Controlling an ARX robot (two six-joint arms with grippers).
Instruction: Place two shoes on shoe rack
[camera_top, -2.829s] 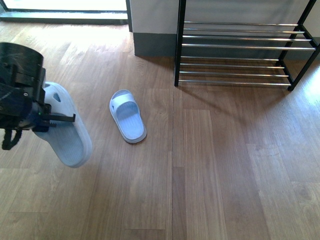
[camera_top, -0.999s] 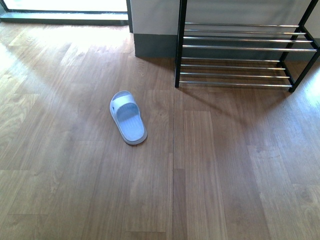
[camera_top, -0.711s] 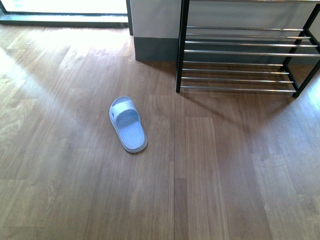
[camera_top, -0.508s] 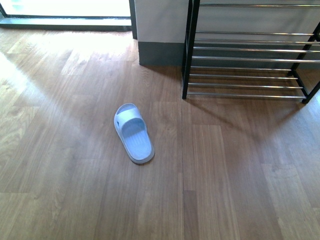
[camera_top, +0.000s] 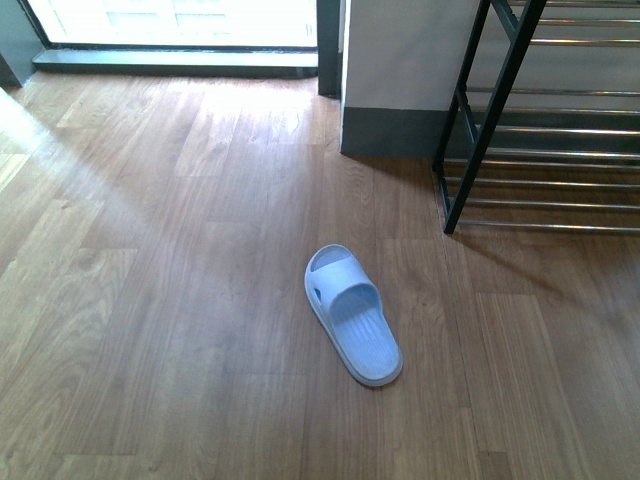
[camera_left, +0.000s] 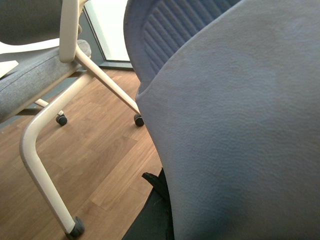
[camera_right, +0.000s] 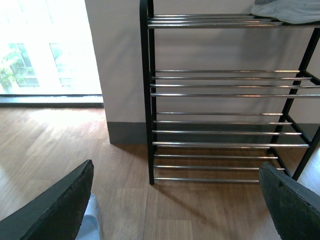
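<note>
One pale blue slide (camera_top: 353, 318) is seen flat on the wood floor (camera_top: 150, 300), centre frame, short of the shoe rack (camera_top: 491, 110) at upper right. The other slide (camera_left: 240, 130) is clamped in the jaws of the left gripper (camera_left: 155, 210) and fills that wrist view. The jaws of the right gripper (camera_right: 176, 200) are spread wide.

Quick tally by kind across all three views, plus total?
pale blue slide: 2 (one on the floor, one filling the left wrist view)
shoe rack: 1
chair: 1
pale item on the rack's top tier: 1, kind unclear
Total: 5
</note>
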